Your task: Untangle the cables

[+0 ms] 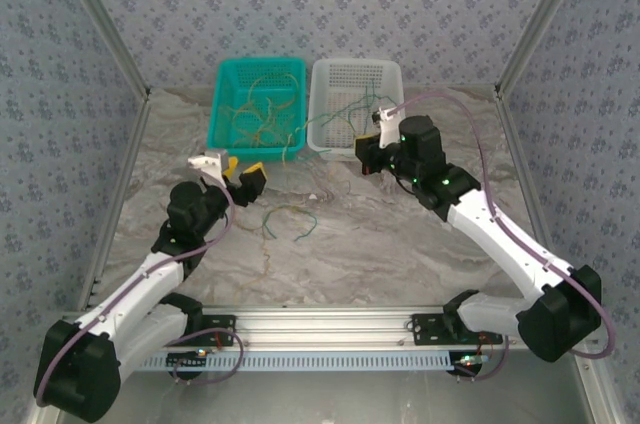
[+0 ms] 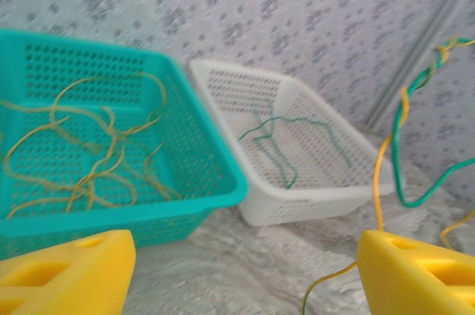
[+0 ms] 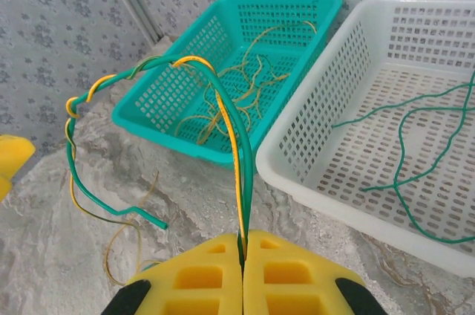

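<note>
Top view: yellow-tan cables (image 1: 258, 104) sit in the teal basket (image 1: 218, 109), green cables (image 1: 345, 109) in the white basket (image 1: 318, 109), and a loose strand (image 1: 287, 219) lies on the table (image 1: 380, 244).

Left wrist: the left claw (image 2: 245, 270) gapes wide, empty, with a twisted pair (image 2: 403, 107) just beside it.

Right wrist: the right claw (image 3: 243, 255) pinches a green-and-yellow pair (image 3: 223, 99) tight. The step is separating them; the next move likely calls for the left claw to take one strand and pull it away

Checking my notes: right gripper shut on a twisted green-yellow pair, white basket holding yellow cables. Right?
Not quite: the white basket holds green cables, as the right wrist view shows. The right gripper is indeed shut on the twisted pair.
</note>
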